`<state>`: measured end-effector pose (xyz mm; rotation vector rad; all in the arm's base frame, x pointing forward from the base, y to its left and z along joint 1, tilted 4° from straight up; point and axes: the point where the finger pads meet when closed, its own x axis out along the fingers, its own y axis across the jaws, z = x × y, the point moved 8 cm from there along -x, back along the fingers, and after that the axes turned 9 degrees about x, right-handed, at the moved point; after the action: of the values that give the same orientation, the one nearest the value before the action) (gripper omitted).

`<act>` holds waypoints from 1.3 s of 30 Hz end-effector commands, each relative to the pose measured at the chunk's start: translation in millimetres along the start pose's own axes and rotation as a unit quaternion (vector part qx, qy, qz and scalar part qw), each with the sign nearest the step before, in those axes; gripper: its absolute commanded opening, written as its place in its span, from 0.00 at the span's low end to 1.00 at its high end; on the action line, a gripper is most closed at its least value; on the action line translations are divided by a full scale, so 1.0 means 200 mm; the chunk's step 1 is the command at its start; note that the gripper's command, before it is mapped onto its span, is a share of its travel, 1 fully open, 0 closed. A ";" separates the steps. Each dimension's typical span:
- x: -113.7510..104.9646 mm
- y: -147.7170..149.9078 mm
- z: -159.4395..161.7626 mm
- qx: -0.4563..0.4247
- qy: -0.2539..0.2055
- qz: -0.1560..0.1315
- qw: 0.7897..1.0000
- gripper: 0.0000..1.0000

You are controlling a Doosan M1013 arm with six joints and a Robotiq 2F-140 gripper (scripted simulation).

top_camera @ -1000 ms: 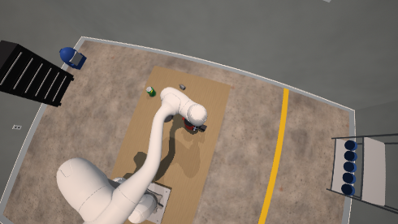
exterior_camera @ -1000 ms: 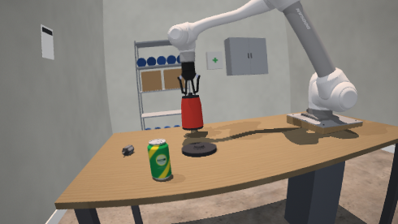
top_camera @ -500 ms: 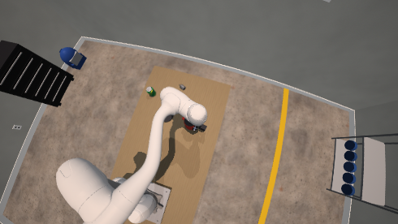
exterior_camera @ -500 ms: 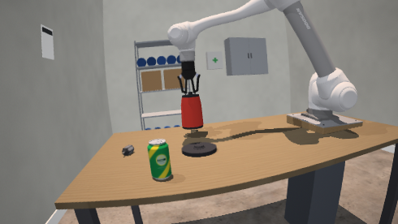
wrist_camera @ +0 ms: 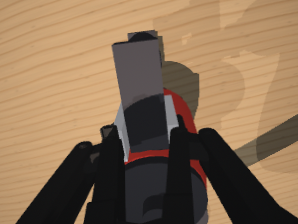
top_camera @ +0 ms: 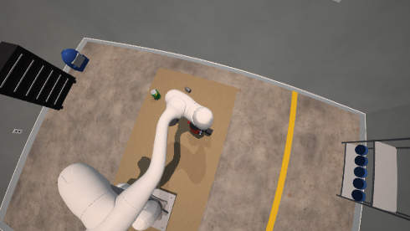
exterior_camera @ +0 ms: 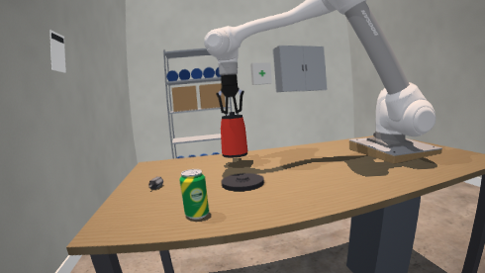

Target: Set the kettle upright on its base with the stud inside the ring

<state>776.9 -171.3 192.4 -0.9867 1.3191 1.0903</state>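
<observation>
The red kettle (exterior_camera: 234, 136) hangs upright in the air, held at its top by my gripper (exterior_camera: 231, 113), which is shut on it. The kettle's underside is a short way above the bare table behind the round black base (exterior_camera: 242, 181), which lies flat on the wooden table; the kettle looks slightly left of the base's middle. From above, the kettle (top_camera: 195, 128) is mostly hidden under my wrist. In the wrist view the kettle's grey handle and red rim (wrist_camera: 149, 123) sit between my black fingers; the base is out of sight.
A green and yellow can (exterior_camera: 195, 194) stands on the table in front and left of the base. A small dark grey object (exterior_camera: 155, 183) lies at the far left. My arm's mount (exterior_camera: 393, 146) is at the table's right end.
</observation>
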 end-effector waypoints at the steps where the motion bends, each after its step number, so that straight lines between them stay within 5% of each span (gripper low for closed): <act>1: -0.01 0.00 0.00 0.000 0.000 -0.001 1.000 0.10; 39: -0.01 0.01 0.05 0.000 0.000 -0.001 1.000 0.10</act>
<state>777.0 -164.3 192.7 -0.9867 1.3191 1.0903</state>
